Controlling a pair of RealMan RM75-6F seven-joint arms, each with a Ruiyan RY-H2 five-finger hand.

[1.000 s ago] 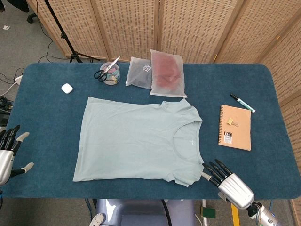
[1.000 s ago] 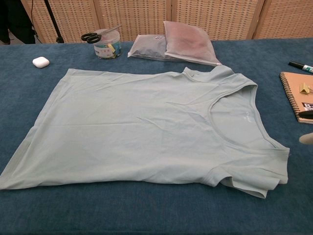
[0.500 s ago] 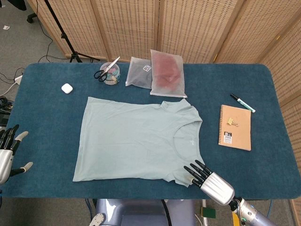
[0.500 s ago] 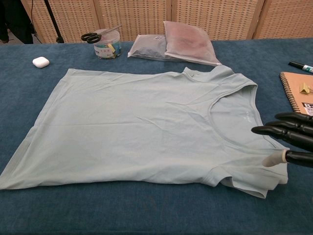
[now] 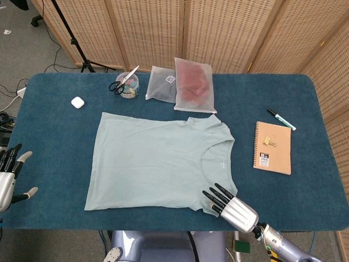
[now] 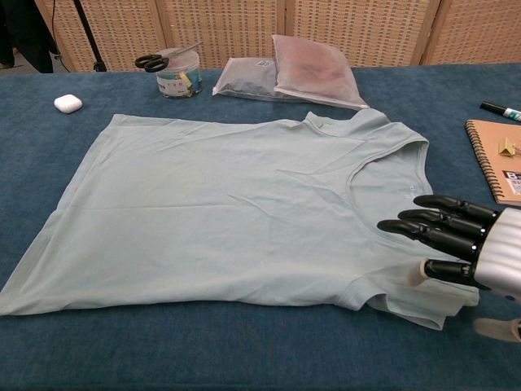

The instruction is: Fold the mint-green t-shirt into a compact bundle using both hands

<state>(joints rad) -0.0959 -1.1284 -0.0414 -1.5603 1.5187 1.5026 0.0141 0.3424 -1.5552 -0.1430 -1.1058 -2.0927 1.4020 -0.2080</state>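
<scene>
The mint-green t-shirt (image 5: 158,161) (image 6: 228,212) lies flat on the blue table, collar to the right, hem to the left. My right hand (image 5: 229,204) (image 6: 460,240) hovers over the near sleeve by the front edge, its fingers stretched out apart toward the shirt and holding nothing. My left hand (image 5: 8,174) stays at the table's left edge, fingers spread and empty, well away from the hem. The chest view does not show it.
At the back stand a cup with scissors (image 5: 126,84) (image 6: 175,72) and two plastic pouches (image 5: 185,84) (image 6: 301,72). A white earbud case (image 5: 78,102) (image 6: 67,103) lies back left. A notebook (image 5: 272,147) (image 6: 492,159) and a marker (image 5: 281,119) lie to the right.
My right hand has moved left along the front edge, from beside the shirt to over its near sleeve. The left hand has barely shifted. The shirt has not moved.
</scene>
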